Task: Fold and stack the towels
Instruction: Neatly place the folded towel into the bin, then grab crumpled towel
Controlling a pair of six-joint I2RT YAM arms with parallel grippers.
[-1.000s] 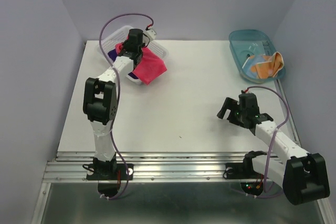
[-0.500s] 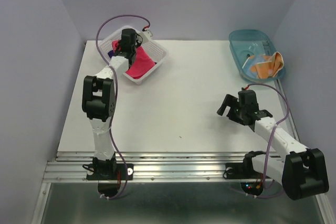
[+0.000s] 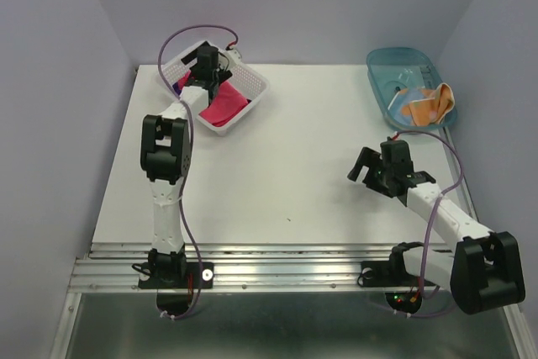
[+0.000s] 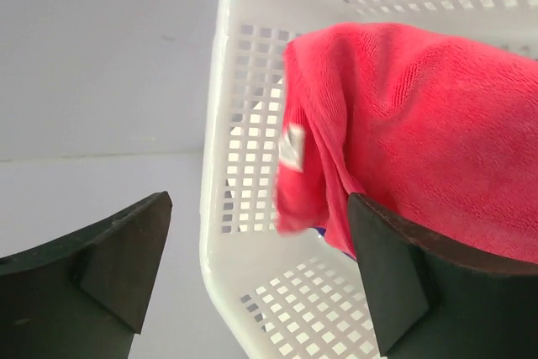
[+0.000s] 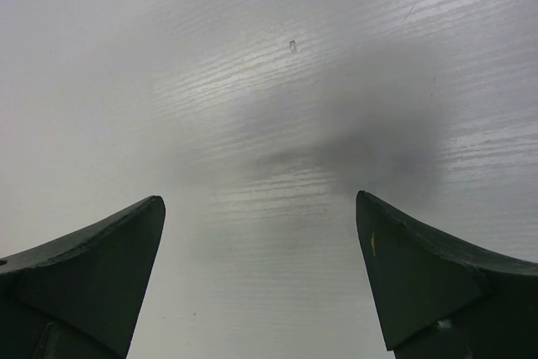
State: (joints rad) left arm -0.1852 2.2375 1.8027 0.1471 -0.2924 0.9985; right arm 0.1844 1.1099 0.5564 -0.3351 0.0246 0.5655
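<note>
Hovering over a white lattice basket (image 3: pixel 256 81) at the table's (image 3: pixel 294 166) eleven o'clock, the left gripper (image 3: pixel 204 69) has its jaws spread wide and grips nothing. The pink-red towel (image 3: pixel 225 107) lies crumpled in the basket just beneath it, with a sliver of the dark purple towel (image 3: pixel 180 86) beside it. The orange towel (image 3: pixel 424 102) drapes over the rim of a blue tray (image 3: pixel 382 65) at two o'clock, and the right gripper (image 3: pixel 367 170) hangs above bare table at four o'clock, jaws spread, holding nothing.
</note>
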